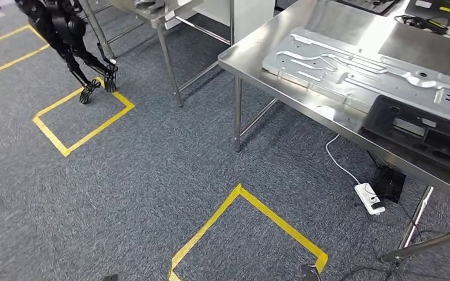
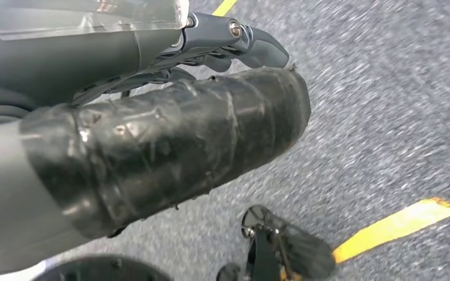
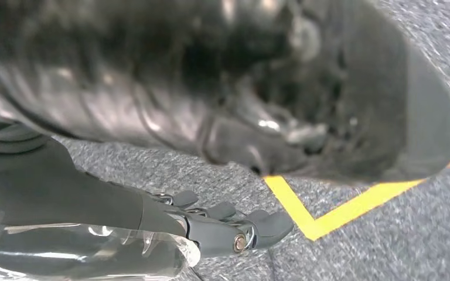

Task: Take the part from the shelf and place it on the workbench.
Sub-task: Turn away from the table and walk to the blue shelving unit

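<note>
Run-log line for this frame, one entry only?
floor: carpet | workbench at right: metal plate, black part | left hand, right hand: over carpet, grasp unclear

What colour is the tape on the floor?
Yellow tape, on grey carpet; clearest in the head view.
</note>
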Robot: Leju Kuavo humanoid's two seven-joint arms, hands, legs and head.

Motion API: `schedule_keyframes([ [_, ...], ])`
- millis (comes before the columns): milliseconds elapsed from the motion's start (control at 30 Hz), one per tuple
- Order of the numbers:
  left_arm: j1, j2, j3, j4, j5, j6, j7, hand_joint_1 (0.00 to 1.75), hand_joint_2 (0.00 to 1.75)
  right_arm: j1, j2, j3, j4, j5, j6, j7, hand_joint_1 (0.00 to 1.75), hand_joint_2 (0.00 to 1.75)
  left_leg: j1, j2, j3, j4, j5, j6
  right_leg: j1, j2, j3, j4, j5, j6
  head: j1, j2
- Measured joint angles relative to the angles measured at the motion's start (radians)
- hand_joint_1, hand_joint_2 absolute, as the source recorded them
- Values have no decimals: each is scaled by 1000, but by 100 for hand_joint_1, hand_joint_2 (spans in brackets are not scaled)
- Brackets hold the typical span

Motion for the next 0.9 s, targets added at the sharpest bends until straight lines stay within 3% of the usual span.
schedule_keyframes([
  [67, -2, -3, 2, 0, 2, -2, 2, 0, 0, -4, 9, 5, 25, 16, 4, 10, 0, 0, 1, 46, -64, 127, -57, -8, 5, -24, 1, 0, -2, -7, -6, 0],
  [133, -4, -4, 5, 0, 3, -5, 6, 0, 0, -4, 15, 14, 46, 25, 2, 14, 0, 0, 2, 60, -102, 198, -72, -8, 10, -52, 3, 0, -6, -10, -6, 0],
  [167, -3, -5, 6, 0, 3, -7, 8, 0, 0, -4, 18, 18, 54, 25, -2, 16, 0, 0, 1, 64, -94, 180, -53, -5, 12, -64, 4, 0, -7, -11, -6, 0],
  [200, -2, -5, 8, 0, 3, -10, 11, 0, 0, -5, 20, 21, 60, 21, -7, 20, 0, 0, -1, 71, -66, 127, -21, 2, 15, -76, 7, -1, -10, -11, -6, 0],
  [267, -2, -5, 9, 0, 3, -16, 15, 0, 0, -10, 25, 23, 72, 9, -17, 31, 0, 0, -14, 116, 6, -7, 28, 22, 20, -96, 13, -1, -15, -7, -6, 0],
  [333, -6, -5, 10, 0, 4, -20, 18, 0, 0, -13, 28, 24, 84, 1, -22, 43, 0, 0, -27, 142, 40, -72, 38, 35, 24, -117, 18, -3, -20, 1, -5, 0],
  [400, -7, -5, 11, 0, 5, -22, 19, 0, 0, -15, 30, 25, 93, -3, -23, 48, 0, 0, -27, 119, 42, -82, 42, 40, 27, -138, 25, -8, -24, 10, -5, 0],
  [433, -5, -6, 11, 0, 5, -22, 19, 0, 0, -17, 31, 25, 97, -2, -23, 49, 0, 0, -23, 107, 48, -92, 46, 41, 26, -129, 29, -7, -29, 16, -4, 0],
  [467, -3, -6, 11, 0, 7, -23, 19, 0, 0, -19, 32, 26, 101, 1, -23, 48, 0, 0, -19, 95, 54, -102, 51, 44, 26, -107, 26, 8, -42, 21, -2, 0],
  [533, -1, -8, 12, 0, 10, -29, 18, 0, 0, -23, 32, 30, 109, 10, -23, 47, 0, 0, -12, 78, 63, -115, 58, 49, 22, -43, -9, 89, -91, 27, 1, 0],
  [600, -3, -8, 13, 0, 12, -45, 21, 0, 0, -21, 32, 38, 119, 20, -21, 50, 0, 0, -10, 52, 63, -115, 60, 53, 17, -17, -74, 215, -142, 31, 2, 0],
  [633, -4, -8, 13, 0, 13, -59, 24, 0, 0, -18, 32, 43, 123, 25, -20, 54, 0, 0, -9, 36, 62, -113, 59, 53, 15, -14, -95, 252, -146, 33, 2, 0],
  [667, -3, -8, 13, 0, 15, -77, 27, 0, 0, -16, 32, 47, 127, 30, -18, 58, 0, 0, -8, 18, 62, -110, 58, 52, 11, -11, -104, 260, -132, 36, 2, 0],
  [700, -2, -9, 13, 0, 16, -94, 29, 0, 0, -16, 32, 50, 129, 35, -16, 62, 0, 0, -6, 1, 63, -105, 56, 49, 8, -8, -91, 224, -99, 39, 2, 0],
  [767, 1, -12, 13, 0, 20, -120, 26, 0, 0, -18, 32, 57, 133, 42, -13, 66, 0, 0, -1, -27, 59, -89, 48, 37, 0, 23, -39, 96, -29, 45, 3, 0],
  [833, 2, -13, 13, 0, 22, -129, 18, 0, 0, -23, 33, 66, 137, 45, -11, 67, 0, 0, 0, -48, 48, -73, 42, 24, -3, 52, -11, 24, -7, 39, 4, 0],
  [900, 2, -13, 13, 0, 21, -130, 12, 0, 0, -25, 35, 74, 140, 45, -11, 67, 0, 0, 2, -64, 38, -70, 44, 13, 1, 45, -9, 19, -9, 24, 4, 0],
])
